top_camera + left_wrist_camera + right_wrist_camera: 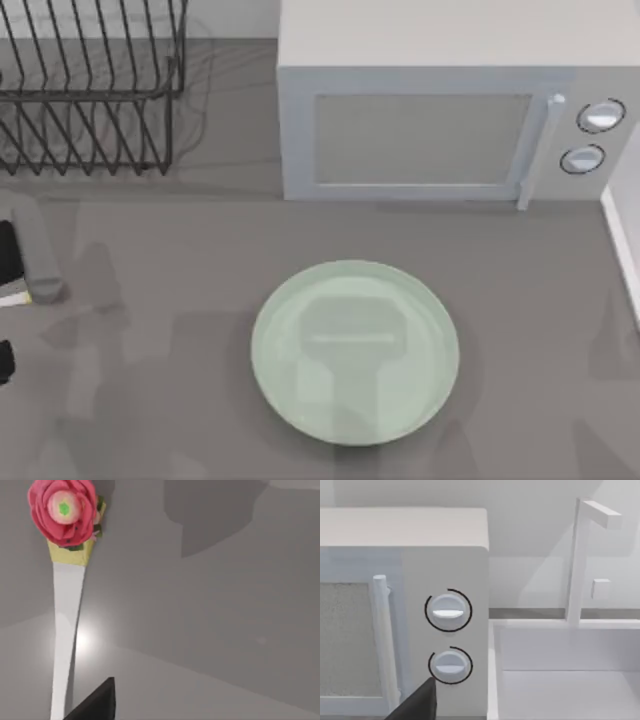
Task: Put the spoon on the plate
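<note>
The pale mint-green plate [355, 350] lies bare on the grey table, in the middle near the front edge. In the left wrist view the spoon [65, 630] shows as a thin white handle ending in a red rose-like knob [64, 510] over a yellow collar; its bowl is out of frame. A dark part of my left gripper [92, 707] sits right beside the handle's lower end. My left arm [30, 265] is at the table's far left edge, well left of the plate. A dark part of my right gripper [417, 705] faces the microwave's knobs.
A white microwave [440, 110] stands at the back, centre to right, with two knobs [448, 611]. A black wire dish rack [90, 90] fills the back left. A white sink [570, 680] with a faucet [580, 560] adjoins the microwave on the right.
</note>
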